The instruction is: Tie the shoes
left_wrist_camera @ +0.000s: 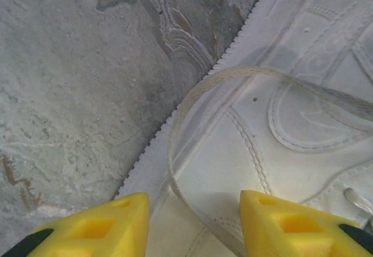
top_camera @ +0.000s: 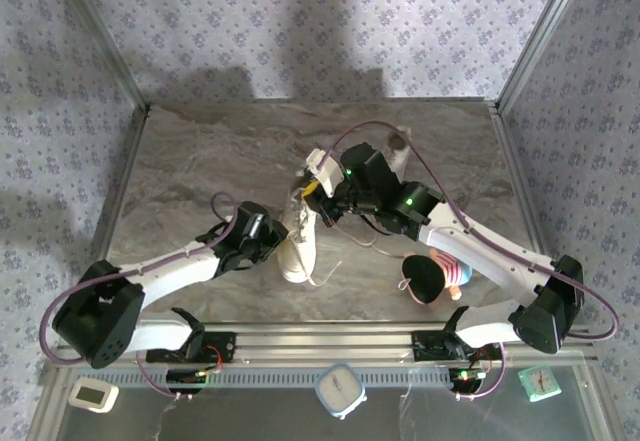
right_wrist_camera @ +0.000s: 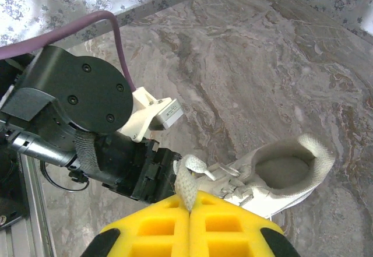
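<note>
While a lace (right_wrist_camera: 185,178) is pinched in the clenched right end effector (right_wrist_camera: 189,208), the left end effector (left_wrist_camera: 195,213) is held parted over a white shoe (left_wrist_camera: 291,111).

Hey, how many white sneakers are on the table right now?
2. The near sneaker lies mid-table beside the left arm; the far sneaker, mostly hidden behind the right arm, shows toward the back.

White low-top sneaker (top_camera: 298,249) stands upright on the marbled table (top_camera: 200,161), laces (right_wrist_camera: 186,184) loose, untied
</note>
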{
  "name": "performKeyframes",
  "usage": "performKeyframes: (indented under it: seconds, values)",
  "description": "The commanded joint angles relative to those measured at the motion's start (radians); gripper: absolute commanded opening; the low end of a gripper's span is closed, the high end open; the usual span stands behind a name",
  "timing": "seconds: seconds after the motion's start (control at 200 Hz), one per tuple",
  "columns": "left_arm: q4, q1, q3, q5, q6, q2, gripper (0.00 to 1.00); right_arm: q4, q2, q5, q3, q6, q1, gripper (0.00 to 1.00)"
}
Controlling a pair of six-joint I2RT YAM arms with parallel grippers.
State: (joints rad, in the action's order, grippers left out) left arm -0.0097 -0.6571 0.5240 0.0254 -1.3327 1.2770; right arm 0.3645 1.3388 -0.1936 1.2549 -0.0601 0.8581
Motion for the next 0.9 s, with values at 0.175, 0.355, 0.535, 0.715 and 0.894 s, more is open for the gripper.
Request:
performKeyframes:
  seconds: [0.175,0.355,0.535,0.715,0.894]
  values:
    - [0.074,-0.006,0.037,0.001,-0.001,0.072,0.33,0.011,-0.008,0.015,0.012,-0.012,0.011,0.00]
    - [0.058,-0.006,0.063,-0.006,0.035,0.090,0.18,0.016,-0.020,0.030,0.003,-0.012,0.017,0.00]
    - [0.004,-0.007,0.080,-0.056,0.095,0.042,0.06,0.007,-0.026,0.047,-0.006,0.006,0.021,0.00]
    - [-0.028,-0.004,0.087,-0.085,0.182,-0.015,0.00,-0.001,-0.031,0.086,-0.009,0.019,0.039,0.00]
    - [-0.007,-0.005,0.076,-0.088,0.267,-0.053,0.00,-0.011,-0.028,0.108,-0.002,0.044,0.044,0.00]
